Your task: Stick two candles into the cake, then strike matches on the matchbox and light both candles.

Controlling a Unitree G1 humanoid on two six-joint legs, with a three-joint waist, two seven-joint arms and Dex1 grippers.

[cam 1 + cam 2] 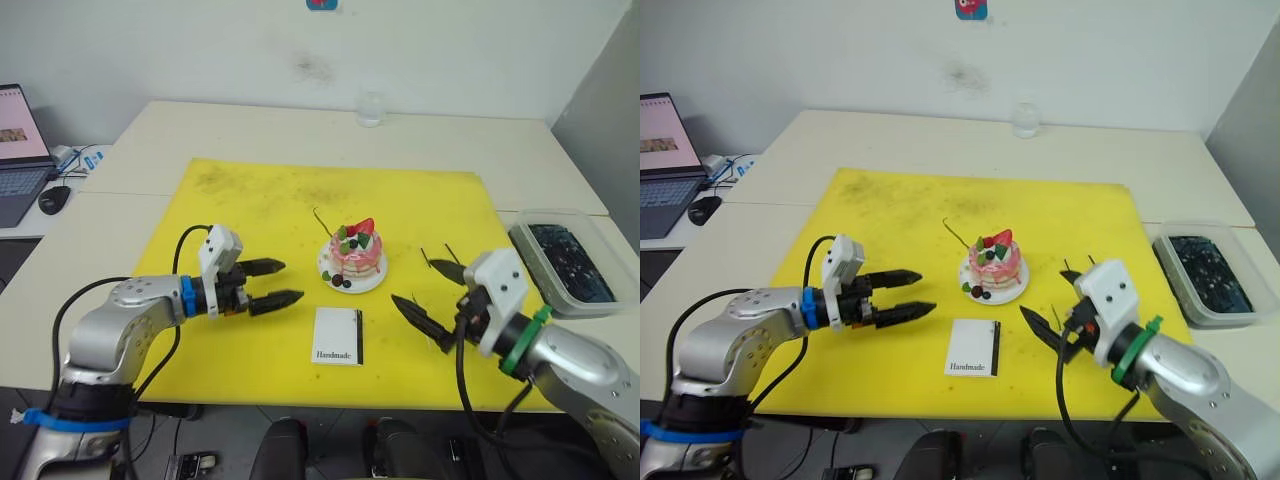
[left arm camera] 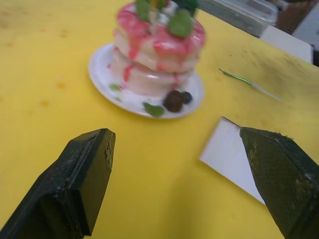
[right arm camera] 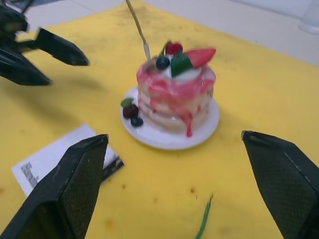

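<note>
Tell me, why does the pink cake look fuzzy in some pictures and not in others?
In the left wrist view the cake sits close and out of focus, so its edges smear, while the left gripper fingers look crisp. In the right wrist view the cake is a little soft too. In the left eye view it is small but sharper, with a soft shadow on the yellow mat.
</note>
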